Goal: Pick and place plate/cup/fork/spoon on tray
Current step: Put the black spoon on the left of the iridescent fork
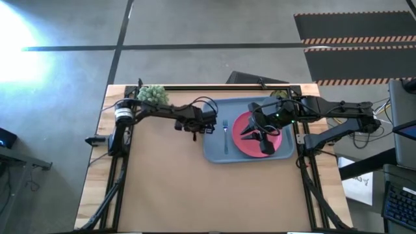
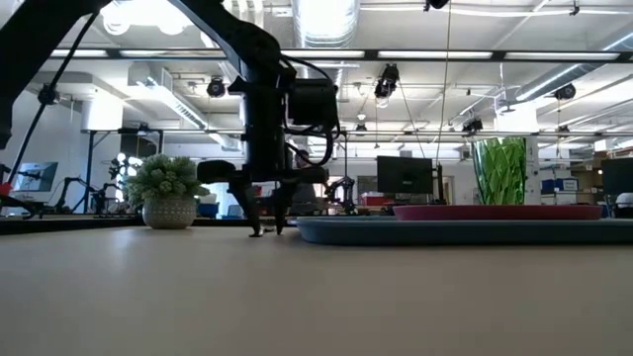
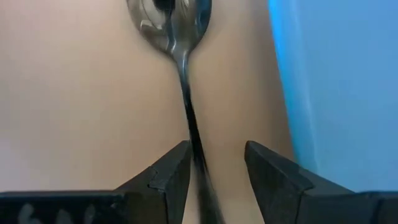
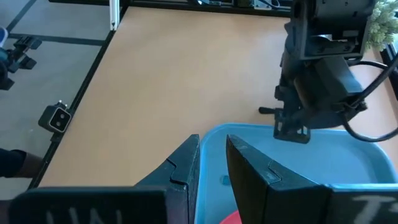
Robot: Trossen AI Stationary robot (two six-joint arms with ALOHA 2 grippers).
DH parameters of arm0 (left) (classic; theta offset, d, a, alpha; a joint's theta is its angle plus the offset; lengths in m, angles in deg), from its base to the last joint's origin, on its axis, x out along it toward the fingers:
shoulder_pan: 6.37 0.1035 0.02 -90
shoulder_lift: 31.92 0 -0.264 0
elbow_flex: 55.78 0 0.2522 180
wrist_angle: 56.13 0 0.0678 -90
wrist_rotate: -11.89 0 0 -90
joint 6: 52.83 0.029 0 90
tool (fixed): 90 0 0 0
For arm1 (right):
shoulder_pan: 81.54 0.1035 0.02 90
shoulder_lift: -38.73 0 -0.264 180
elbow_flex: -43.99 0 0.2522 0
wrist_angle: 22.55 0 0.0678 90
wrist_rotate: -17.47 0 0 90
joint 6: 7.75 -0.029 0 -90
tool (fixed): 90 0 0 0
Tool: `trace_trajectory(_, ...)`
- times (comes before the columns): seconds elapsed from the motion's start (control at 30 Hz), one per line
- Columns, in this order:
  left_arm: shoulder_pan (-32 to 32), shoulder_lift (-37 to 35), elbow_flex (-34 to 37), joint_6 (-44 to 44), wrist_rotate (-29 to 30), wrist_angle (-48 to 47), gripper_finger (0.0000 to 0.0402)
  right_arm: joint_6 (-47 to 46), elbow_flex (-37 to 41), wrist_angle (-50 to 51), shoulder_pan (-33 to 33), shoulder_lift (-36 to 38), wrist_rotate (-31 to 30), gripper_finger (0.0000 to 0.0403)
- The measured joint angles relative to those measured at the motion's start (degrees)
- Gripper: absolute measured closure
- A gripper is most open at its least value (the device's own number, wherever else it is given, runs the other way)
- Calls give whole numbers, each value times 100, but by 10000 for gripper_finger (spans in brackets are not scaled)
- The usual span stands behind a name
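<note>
The spoon lies on the table just left of the light blue tray (image 1: 211,153); its shiny bowl (image 3: 171,25) points away from my left gripper (image 3: 217,158). That gripper is open, low over the table (image 2: 268,229), with a finger on each side of the spoon's stem (image 3: 186,106). The pink plate (image 1: 276,140) lies in the tray, with the fork (image 1: 225,133) beside it on the tray's left part. The green cup (image 2: 499,170) stands at the tray's far right. My right gripper (image 1: 258,136) hovers over the plate, slightly open and empty. My left gripper points down with its fingers across the spoon's stem, which lies flat on the table. One fingertip (image 3: 177,165) is close against the stem; I cannot tell whether it touches.
A pale green fuzzy plant in a pot (image 1: 153,95) stands at the table's far left corner. The tray's raised rim (image 3: 283,81) runs close beside the spoon. The brown tabletop lies bare toward the near edge.
</note>
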Motion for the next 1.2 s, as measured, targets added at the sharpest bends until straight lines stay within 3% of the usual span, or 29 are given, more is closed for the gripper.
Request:
trace_trajectory(0.5,226,3,12,410,23,-82,268,-48,0,2,0,0,0,335)
trace_trajectory(0.63,226,15,28,539,10,14,299,-47,0,4,0,0,0,335)
trace_trajectory(0.83,228,8,116,778,-113,103,390,-122,0,99,0,0,0,335)
trace_trajectory(1.2,197,-162,146,790,-160,-41,400,-118,0,223,0,2,0,335)
